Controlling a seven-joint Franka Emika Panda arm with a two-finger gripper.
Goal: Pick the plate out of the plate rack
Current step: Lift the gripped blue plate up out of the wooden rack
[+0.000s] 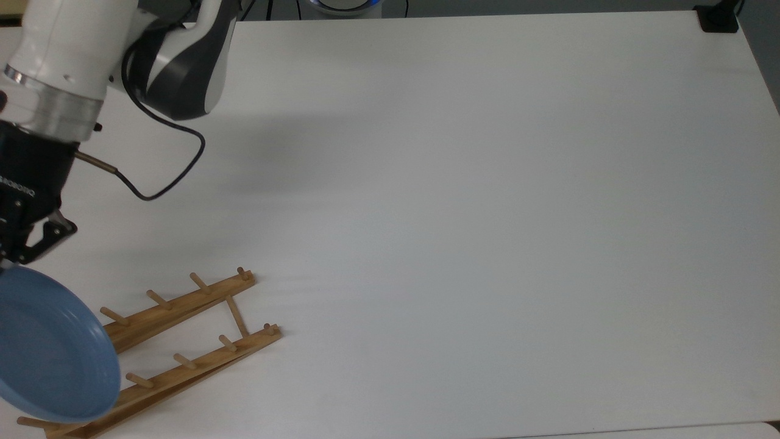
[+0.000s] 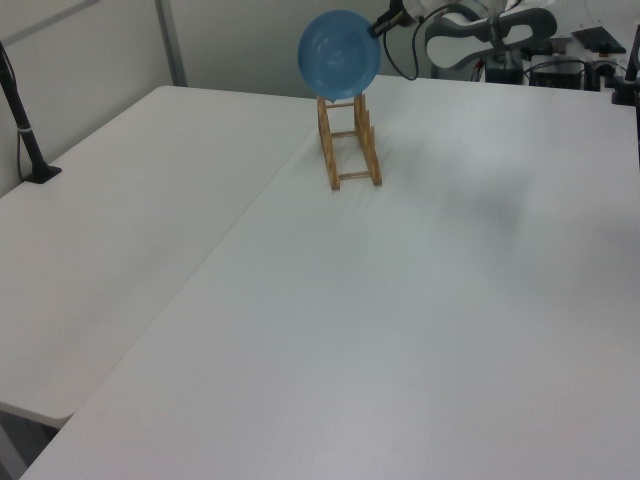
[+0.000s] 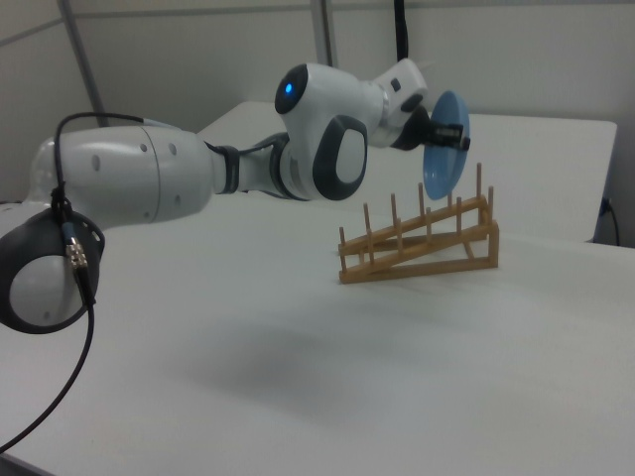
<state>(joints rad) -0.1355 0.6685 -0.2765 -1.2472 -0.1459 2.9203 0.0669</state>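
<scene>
Gripper (image 3: 448, 132) clamped on plate (image 3: 444, 149) at upper rim, plate upright, edge-on in right view. Plate's lower edge sits level with peg tops at high end of plate rack (image 3: 422, 246), barely clear (judgement: clearance from pegs decides next move, straight up safest). Partial "ROBOTIQ" lettering on gripper body, top view's left edge.

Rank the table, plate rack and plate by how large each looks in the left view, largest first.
1. The table, by far the largest.
2. The plate.
3. The plate rack.
Plate and rack look close in size; the plate's face seems slightly wider, so that order is unsure.
</scene>
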